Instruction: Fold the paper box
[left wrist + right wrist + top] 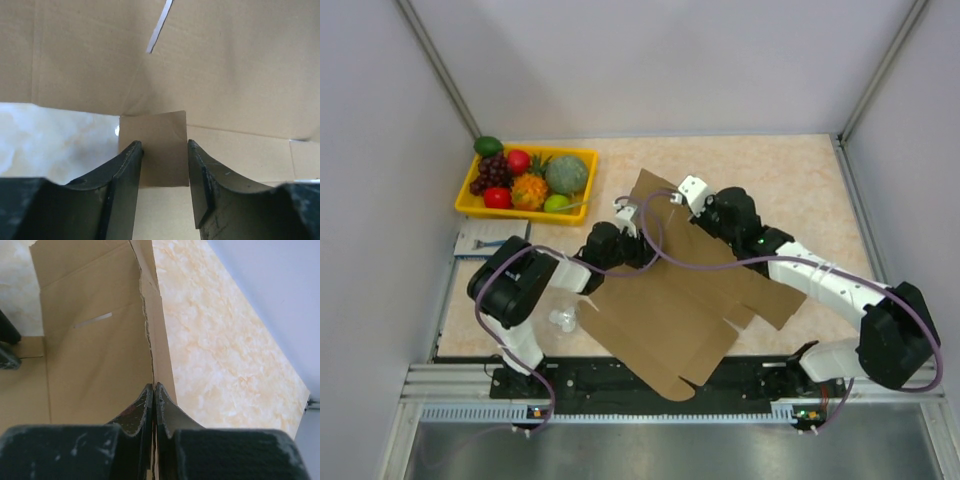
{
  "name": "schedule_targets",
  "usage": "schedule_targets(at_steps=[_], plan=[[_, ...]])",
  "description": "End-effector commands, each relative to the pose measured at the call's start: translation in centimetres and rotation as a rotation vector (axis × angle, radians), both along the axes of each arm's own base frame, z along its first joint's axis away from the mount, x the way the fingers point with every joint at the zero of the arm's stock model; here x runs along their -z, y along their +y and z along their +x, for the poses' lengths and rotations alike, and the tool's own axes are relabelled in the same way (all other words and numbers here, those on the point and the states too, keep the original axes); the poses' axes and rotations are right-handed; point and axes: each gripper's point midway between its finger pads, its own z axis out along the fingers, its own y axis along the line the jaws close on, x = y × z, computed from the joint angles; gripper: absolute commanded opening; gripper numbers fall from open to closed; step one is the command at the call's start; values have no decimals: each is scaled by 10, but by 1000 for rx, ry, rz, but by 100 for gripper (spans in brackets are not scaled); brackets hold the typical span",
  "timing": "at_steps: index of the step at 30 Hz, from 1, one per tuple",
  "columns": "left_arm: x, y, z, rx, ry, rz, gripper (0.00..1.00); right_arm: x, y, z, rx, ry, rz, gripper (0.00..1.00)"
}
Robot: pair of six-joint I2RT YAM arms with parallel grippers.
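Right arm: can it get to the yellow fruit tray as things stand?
Probably not. The right gripper is shut on the box edge, and the raised box panel and the left arm stand between it and the tray. It would need to let go first.

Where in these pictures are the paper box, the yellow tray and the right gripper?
paper box [660, 310]: top view, flat middle panel.
yellow tray [590, 185]: top view, its right wall.
right gripper [154, 387]: right wrist view, between its fingertips, shut on the box's edge.
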Motion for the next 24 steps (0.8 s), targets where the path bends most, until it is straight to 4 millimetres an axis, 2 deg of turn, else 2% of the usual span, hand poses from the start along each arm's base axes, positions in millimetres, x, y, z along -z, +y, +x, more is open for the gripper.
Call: schedule_targets(at_steps=[1, 2, 3, 5, 6, 7, 9, 10, 12, 13, 17, 18, 20, 22, 23, 24], plan=[[-26, 3, -15, 46, -92, -67, 48, -2, 12, -12, -81, -79, -13, 0], [-22, 8, -22, 45, -85, -65, 49, -3, 10, -12, -67, -99, -26, 0], [-32, 12, -22, 38, -106, -77, 51, 1, 6, -15, -62, -114, -32, 0], [-37, 18, -28, 40, -113, -79, 53, -3, 6, -16, -69, -147, -37, 0], [-50, 20, -28, 37, -138, -90, 57, -4, 4, -18, -66, -163, -38, 0], [-50, 23, -30, 37, -125, -81, 64, -7, 2, -18, -62, -184, -45, 0], [-70, 24, -28, 44, -156, -90, 66, -10, 1, -18, -60, -204, -48, 0], [-70, 25, -29, 45, -137, -77, 66, -12, -3, -15, -46, -219, -66, 0], [-94, 22, -23, 49, -178, -99, 66, -18, -6, -10, -29, -250, -85, 0], [-99, 22, -21, 42, -181, -100, 66, -18, -8, -6, -25, -262, -108, 0], [-130, 22, -4, 28, -211, -126, 58, -35, -11, 14, -34, -312, -116, 0], [-132, 23, 3, 9, -217, -119, 58, -37, -18, 22, -28, -312, -123, 0], [-149, 24, 19, -24, -258, -105, 58, -43, -9, 31, -101, -308, -129, 0], [-157, 26, 36, -62, -310, -74, 59, -45, -14, 41, -129, -304, -147, 0], [-174, 24, 46, -78, -352, -74, 60, -56, -14, 48, -131, -315, -147, 0], [-173, 25, 54, -93, -360, -54, 63, -53, -15, 53, -142, -297, -158, 0]])
